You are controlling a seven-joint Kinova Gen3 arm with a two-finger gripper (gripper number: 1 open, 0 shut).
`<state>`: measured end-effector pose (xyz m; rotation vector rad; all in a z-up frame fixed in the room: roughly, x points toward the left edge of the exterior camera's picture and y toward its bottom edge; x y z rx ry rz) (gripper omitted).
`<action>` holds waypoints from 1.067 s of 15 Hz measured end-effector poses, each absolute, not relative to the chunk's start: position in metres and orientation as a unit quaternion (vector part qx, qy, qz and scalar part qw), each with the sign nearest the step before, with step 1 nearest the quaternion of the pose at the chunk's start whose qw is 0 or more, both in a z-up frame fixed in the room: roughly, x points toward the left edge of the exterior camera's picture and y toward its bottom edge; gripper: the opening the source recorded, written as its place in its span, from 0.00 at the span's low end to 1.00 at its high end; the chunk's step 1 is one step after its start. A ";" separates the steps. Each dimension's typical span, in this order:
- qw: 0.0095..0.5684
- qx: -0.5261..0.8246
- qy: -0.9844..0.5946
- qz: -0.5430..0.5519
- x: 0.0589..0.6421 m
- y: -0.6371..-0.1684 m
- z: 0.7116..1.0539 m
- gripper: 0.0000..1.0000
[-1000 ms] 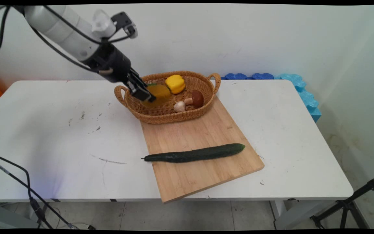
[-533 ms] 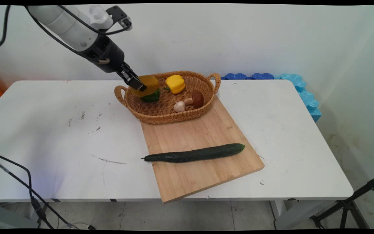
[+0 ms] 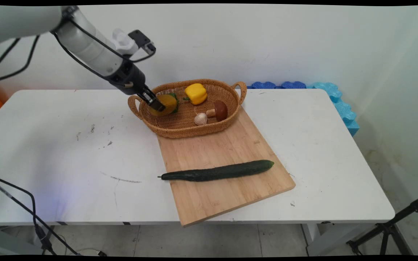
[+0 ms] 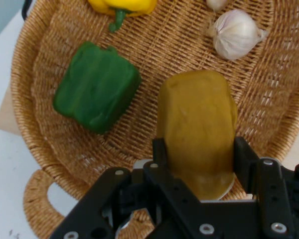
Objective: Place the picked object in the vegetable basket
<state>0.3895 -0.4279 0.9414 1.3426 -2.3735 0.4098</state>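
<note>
Your gripper (image 4: pixel 197 149) has dropped back toward the wicker basket (image 3: pixel 165 129) over the last half second, so the mustard-yellow potato-like object (image 4: pixel 197 132) it is clamped on now hangs low over the basket's left end instead of up near the rim. That object sits inside the basket's outline, just beside the green pepper (image 4: pixel 95 87), with the garlic (image 4: pixel 235 32), the mushroom (image 3: pixel 220 110) and the yellow pepper (image 3: pixel 196 93) further along the basket. Its long axis runs straight out along the fingers, free end pointing away from the hand toward the garlic.
</note>
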 end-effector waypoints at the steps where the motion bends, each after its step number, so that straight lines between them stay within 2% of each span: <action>1: 0.191 0.480 -0.844 0.146 0.389 -0.430 0.935 0.00; 6: 0.192 0.488 -0.838 0.150 0.385 -0.440 0.906 0.00; 14: 0.201 0.491 -0.833 0.154 0.377 -0.450 0.882 0.00; 15: 0.203 0.491 -0.833 0.155 0.377 -0.451 0.880 1.00; 16: 0.205 0.491 -0.832 0.156 0.376 -0.452 0.879 1.00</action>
